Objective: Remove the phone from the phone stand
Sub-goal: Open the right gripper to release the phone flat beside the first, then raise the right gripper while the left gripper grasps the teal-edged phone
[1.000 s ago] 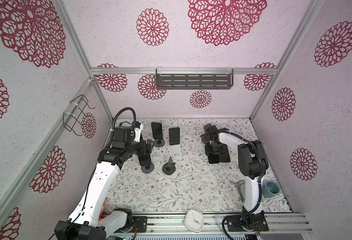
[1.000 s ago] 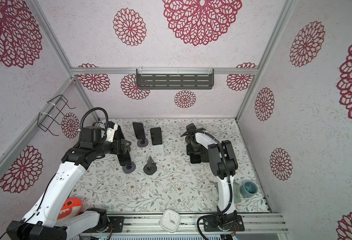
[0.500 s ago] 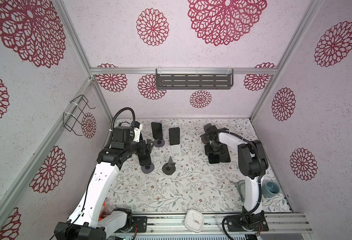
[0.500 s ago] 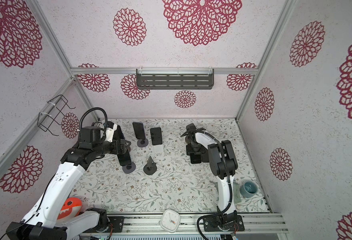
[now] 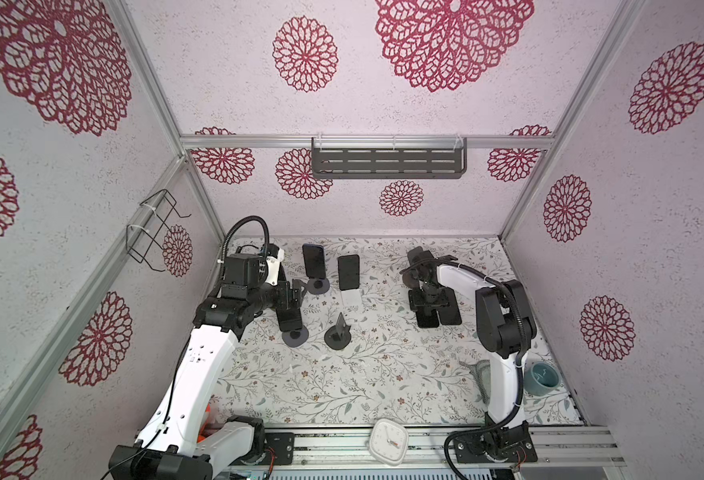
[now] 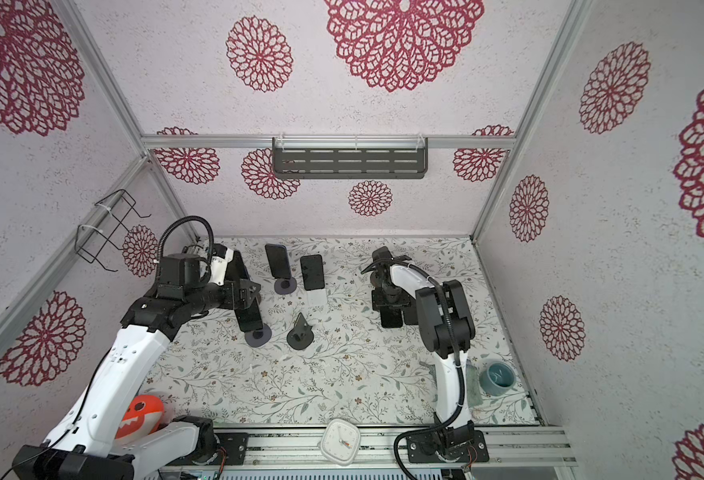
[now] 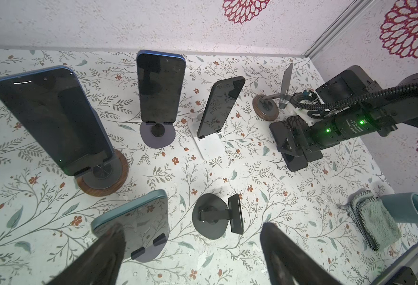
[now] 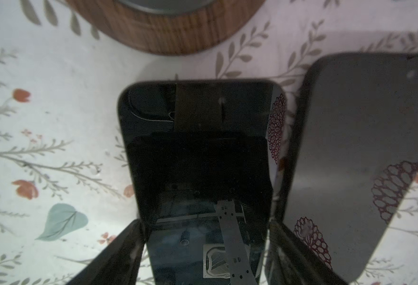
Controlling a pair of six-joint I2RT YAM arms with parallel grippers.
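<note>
The right gripper (image 8: 206, 222) hangs low over a black phone (image 8: 195, 158) lying flat on the floral tabletop (image 5: 383, 374), right of centre in both top views, with a finger at each long edge; whether they pinch it I cannot tell. A second dark phone (image 8: 363, 148) lies flat just beside it, near an empty wood-based stand (image 8: 166, 32). Left of centre, the left gripper (image 7: 191, 229) gapes wide close by a teal-cased phone (image 7: 139, 217) propped on its grey round stand (image 5: 295, 335).
</note>
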